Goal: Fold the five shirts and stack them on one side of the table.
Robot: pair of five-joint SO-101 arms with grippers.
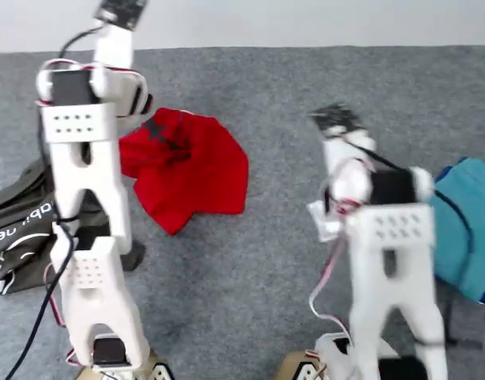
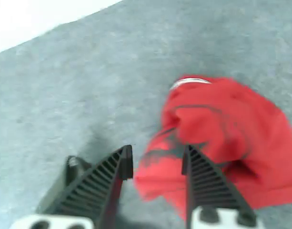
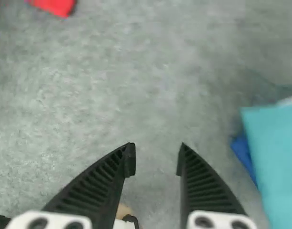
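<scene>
Table point(image 1: 266, 261): grey, fuzzy surface carrying all the cloth and both arms.
Red shirt point(image 1: 191, 170): crumpled, left of centre, near the far edge.
Teal shirt point(image 1: 464, 222): at the right edge, beside the right arm.
Dark shirt point(image 1: 17, 222): bunched at the left edge, white print showing.
Blue cloth point(image 3: 241, 152): peeking from under the teal shirt's edge.
Left gripper point(image 2: 157, 160): 2 fingers spread, holding nothing, above the red shirt's left edge.
Right gripper point(image 3: 156, 157): 2 fingers spread, empty, over bare table just beside the teal shirt.
</scene>
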